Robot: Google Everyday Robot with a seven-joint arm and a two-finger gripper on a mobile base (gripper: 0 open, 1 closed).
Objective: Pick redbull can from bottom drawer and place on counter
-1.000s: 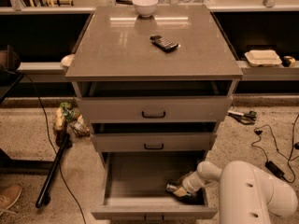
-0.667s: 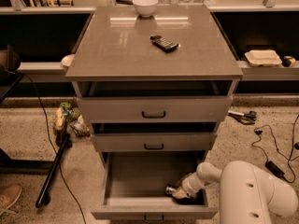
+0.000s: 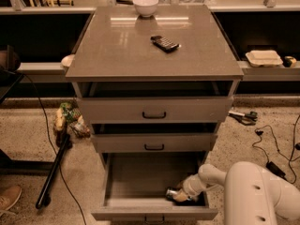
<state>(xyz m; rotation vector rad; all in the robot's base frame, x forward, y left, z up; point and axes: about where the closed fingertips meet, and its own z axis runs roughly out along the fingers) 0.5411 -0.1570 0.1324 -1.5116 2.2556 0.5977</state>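
Gripper [image 3: 182,196] low in bottom drawer [image 3: 140,178], redbull can [image 3: 170,192] mostly hidden.

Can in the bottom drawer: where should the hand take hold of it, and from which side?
Probably across its slim body, from above and the right. The can lies on its side at the front right of the drawer, close to the front wall, so its round middle is what's open. The hand sits right beside it.
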